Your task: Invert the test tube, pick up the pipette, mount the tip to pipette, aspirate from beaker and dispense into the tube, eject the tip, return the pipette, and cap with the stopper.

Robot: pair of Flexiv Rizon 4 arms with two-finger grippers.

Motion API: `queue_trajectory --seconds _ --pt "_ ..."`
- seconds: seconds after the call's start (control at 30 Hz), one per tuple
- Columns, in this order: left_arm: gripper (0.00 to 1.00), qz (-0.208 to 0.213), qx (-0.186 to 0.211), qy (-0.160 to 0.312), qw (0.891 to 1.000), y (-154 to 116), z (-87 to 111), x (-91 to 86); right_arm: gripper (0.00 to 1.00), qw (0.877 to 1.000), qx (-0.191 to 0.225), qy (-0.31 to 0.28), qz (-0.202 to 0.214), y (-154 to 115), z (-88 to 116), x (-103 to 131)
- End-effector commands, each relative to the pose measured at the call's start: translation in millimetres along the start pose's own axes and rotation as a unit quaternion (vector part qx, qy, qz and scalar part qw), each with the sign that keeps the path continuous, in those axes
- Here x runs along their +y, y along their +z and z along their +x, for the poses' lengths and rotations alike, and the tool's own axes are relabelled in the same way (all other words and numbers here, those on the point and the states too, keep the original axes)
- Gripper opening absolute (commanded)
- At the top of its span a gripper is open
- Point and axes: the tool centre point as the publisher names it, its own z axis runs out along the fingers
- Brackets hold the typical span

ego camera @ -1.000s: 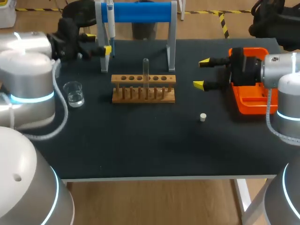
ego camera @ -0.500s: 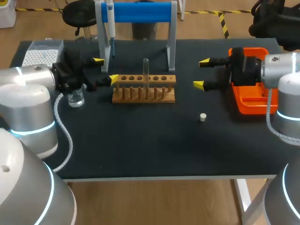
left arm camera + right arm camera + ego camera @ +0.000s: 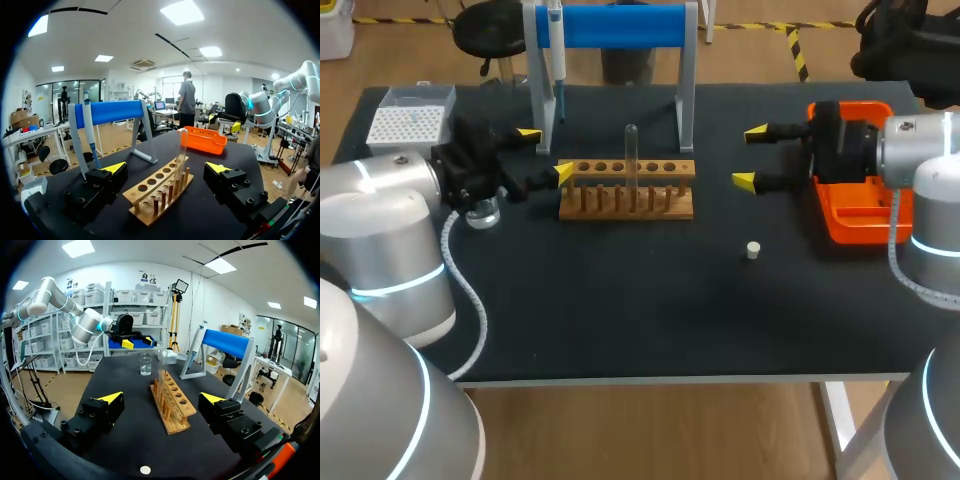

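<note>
Black surface (image 3: 640, 300) carries everything, with the blue-barred stand (image 3: 620, 25) at its far edge and the pipette (image 3: 556, 50) hanging at that stand's left post. An orange tray (image 3: 855, 225) sits at the right side, partly under my right arm. Near the middle stands the wooden rack (image 3: 626, 188), and a white tip box (image 3: 410, 120) occupies the far left corner.

The left end effector (image 3: 546, 152) hovers just beside the rack's left end, its fingers spread wide with nothing between them (in its wrist view the rack lies ahead, untouched). The right end effector (image 3: 750, 156) hangs beside the tray, well apart from the rack's right end, equally wide open and holding nothing.

The beaker (image 3: 482, 212) stands partly hidden beneath the left wrist. The test tube (image 3: 632, 150) is upright in one of the rack's middle holes. The small white stopper (image 3: 753, 250) lies alone on the surface, nearer the front than the right end effector.
</note>
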Motion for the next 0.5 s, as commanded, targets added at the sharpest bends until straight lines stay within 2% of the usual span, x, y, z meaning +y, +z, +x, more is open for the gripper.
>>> queue_trajectory --seconds 0.03,0.27,0.33,0.5 --pt "1.00 0.008 -0.004 0.001 1.000 0.1 1.4 2.1 1.00 0.999 0.036 -0.009 -0.014 10.7 -1.8 6.9" --pt "1.00 0.008 -0.004 0.001 1.000 0.1 1.4 2.1 1.00 0.987 0.145 -0.038 -0.060 41.4 -1.0 22.4" --pt "1.00 0.008 -0.004 0.001 1.000 0.1 1.4 2.1 1.00 0.982 0.173 -0.027 -0.072 53.0 -2.5 25.7" --pt "1.00 0.008 -0.004 0.001 1.000 0.1 1.4 2.1 1.00 0.974 0.207 -0.024 -0.086 80.7 -7.1 34.7"
